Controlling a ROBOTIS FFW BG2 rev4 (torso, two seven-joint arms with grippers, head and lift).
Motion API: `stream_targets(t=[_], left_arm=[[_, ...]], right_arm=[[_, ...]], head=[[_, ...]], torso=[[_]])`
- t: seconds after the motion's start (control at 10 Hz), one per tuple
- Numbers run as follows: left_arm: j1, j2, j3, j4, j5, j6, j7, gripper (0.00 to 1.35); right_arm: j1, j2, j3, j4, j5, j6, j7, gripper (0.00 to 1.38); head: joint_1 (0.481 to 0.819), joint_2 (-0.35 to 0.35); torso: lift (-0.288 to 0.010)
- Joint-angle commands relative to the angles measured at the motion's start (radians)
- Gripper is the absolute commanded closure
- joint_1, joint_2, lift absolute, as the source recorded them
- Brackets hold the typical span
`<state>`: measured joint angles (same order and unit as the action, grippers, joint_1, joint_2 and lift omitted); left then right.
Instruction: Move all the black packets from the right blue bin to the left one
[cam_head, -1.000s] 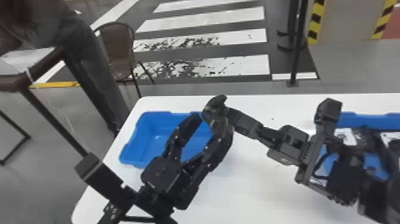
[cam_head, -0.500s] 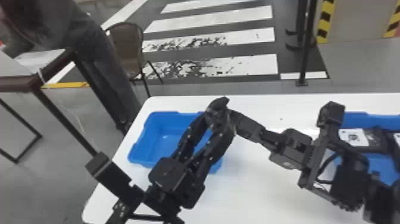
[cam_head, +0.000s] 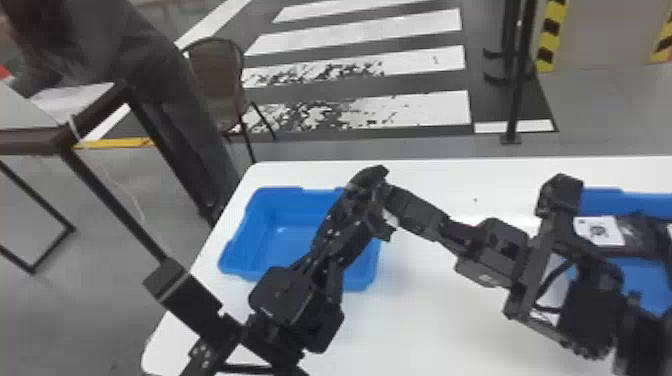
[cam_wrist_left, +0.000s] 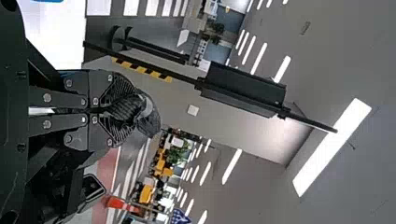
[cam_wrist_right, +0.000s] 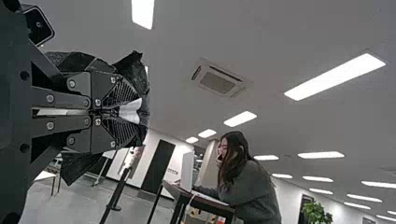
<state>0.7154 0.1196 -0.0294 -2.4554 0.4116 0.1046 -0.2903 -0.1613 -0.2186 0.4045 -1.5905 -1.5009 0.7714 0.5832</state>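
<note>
Head view: by the left blue bin (cam_head: 295, 202), left gripper (cam_head: 362, 202), jaws spread earlier, now clamps a black packet (cam_wrist_right: 78, 167). Right gripper (cam_head: 391, 200) pinches it too, jaws nearly together; handover likely, right releases next. More black packets (cam_head: 642, 237) in right blue bin (cam_head: 602, 197).

Left pincer (cam_head: 357, 206) blocks only part of the left bin's right side
</note>
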Motion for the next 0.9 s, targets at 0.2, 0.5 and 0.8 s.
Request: stream_targets(t=[0.2,0.5,0.8], left_arm=[[0.013,-0.003,0.007,-0.008,-0.009,-0.046,0.007,1.21],[0.028,-0.017,0.029,-0.008,0.001,-0.092,0.014,1.21],[-0.001,-0.021,0.051,0.027,-0.033,-0.092,0.034,1.21]], right_arm=[[0.016,-0.001,0.000,-0.001,-0.013,-0.028,0.000,0.78],[0.063,-0.002,-0.020,-0.018,0.013,-0.065,-0.008,0.10],[0.115,-0.002,-0.056,-0.065,0.015,-0.074,-0.016,0.46]], head=[[0.695,0.313],[0.695,0.326],[0.695,0.327]], torso=[[-0.140],[-0.140],[-0.140]])
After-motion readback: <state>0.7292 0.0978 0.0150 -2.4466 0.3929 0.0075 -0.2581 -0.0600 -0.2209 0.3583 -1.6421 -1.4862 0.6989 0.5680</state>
